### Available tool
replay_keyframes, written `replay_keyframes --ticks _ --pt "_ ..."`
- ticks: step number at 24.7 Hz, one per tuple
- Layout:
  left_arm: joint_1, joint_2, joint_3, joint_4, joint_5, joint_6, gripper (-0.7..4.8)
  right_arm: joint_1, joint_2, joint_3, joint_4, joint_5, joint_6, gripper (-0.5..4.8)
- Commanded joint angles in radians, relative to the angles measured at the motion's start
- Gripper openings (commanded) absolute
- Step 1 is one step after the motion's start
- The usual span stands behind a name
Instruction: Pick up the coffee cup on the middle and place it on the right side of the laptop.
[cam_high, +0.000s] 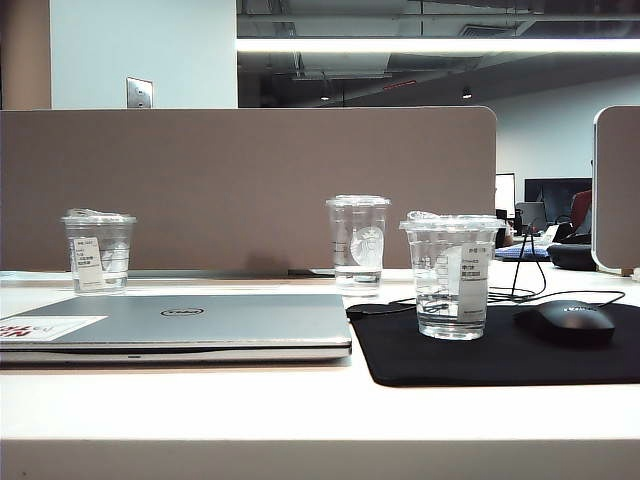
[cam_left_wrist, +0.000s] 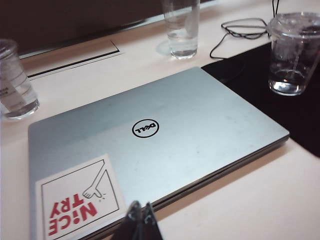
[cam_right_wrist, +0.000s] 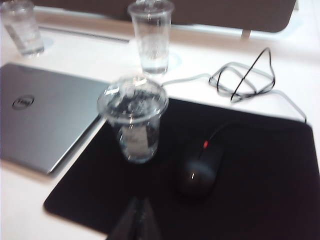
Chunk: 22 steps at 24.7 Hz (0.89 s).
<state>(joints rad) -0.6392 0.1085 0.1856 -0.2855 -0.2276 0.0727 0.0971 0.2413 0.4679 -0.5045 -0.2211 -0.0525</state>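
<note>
While both grippers hover with fingers clenched on nothing, the left gripper over the thin silver-grey Dell laptop and the right gripper over the black mouse mat, I see the short clear plastic coffee cup upright on that mat, just right of the laptop.

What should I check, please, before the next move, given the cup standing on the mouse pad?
1. Coffee cup upright on the mouse pad, right of the laptop: ok.
2. Left gripper shut, empty, by the laptop's stickered corner: ok.
3. Right gripper empty, apart from the cup: ok; looks shut, though blurred.
4. Cup clear of the mouse: ok.
5. Cup's lid sealed: cannot tell.
</note>
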Motion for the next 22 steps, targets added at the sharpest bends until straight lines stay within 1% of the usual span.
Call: replay_keyframes --ticks 1,3,6,8,10,11,12,13,14,15,16,19,22 --pt "0.000 -0.090 -0.072 0.090 -0.008 -0.053 -0.06 0.000 -0.035 -0.070 0.145 0.002 0.002 -0.06" --pt "0.003 -0.105 -0.114 0.140 -0.020 -0.083 -0.06 0.000 -0.051 -0.109 0.192 0.007 0.008 -0.05" --pt "0.024 -0.105 -0.169 0.216 -0.020 -0.085 -0.06 0.000 -0.071 -0.151 0.216 0.025 0.024 -0.06" --pt "0.072 -0.101 -0.180 0.212 -0.010 -0.073 -0.06 0.000 -0.084 -0.182 0.229 0.077 0.023 -0.06" --pt "0.134 -0.101 -0.180 0.217 0.014 -0.014 -0.06 -0.001 -0.087 -0.211 0.269 0.092 0.023 -0.06" --pt "0.192 -0.101 -0.180 0.227 0.043 0.009 -0.06 0.000 -0.090 -0.237 0.301 0.093 0.023 -0.06" --pt "0.220 -0.101 -0.180 0.232 0.063 0.008 -0.06 0.000 -0.090 -0.244 0.306 0.093 0.023 -0.05" --pt "0.291 -0.101 -0.180 0.246 0.118 0.002 -0.06 -0.001 -0.090 -0.259 0.312 0.112 0.023 -0.05" --pt "0.329 -0.101 -0.180 0.253 0.148 -0.002 -0.06 -0.001 -0.090 -0.269 0.320 0.129 0.022 -0.05" --pt "0.387 -0.101 -0.180 0.270 0.187 -0.003 -0.06 -0.001 -0.091 -0.287 0.348 0.163 0.022 -0.05" --pt "0.431 -0.101 -0.180 0.279 0.204 -0.016 -0.06 -0.001 -0.091 -0.307 0.388 0.187 0.022 -0.05" --pt "0.488 -0.101 -0.180 0.285 0.212 -0.032 -0.06 -0.001 -0.092 -0.349 0.470 0.200 0.022 -0.05" --pt "0.519 -0.101 -0.180 0.290 0.245 -0.036 -0.06 -0.001 -0.092 -0.397 0.543 0.200 0.022 -0.05"
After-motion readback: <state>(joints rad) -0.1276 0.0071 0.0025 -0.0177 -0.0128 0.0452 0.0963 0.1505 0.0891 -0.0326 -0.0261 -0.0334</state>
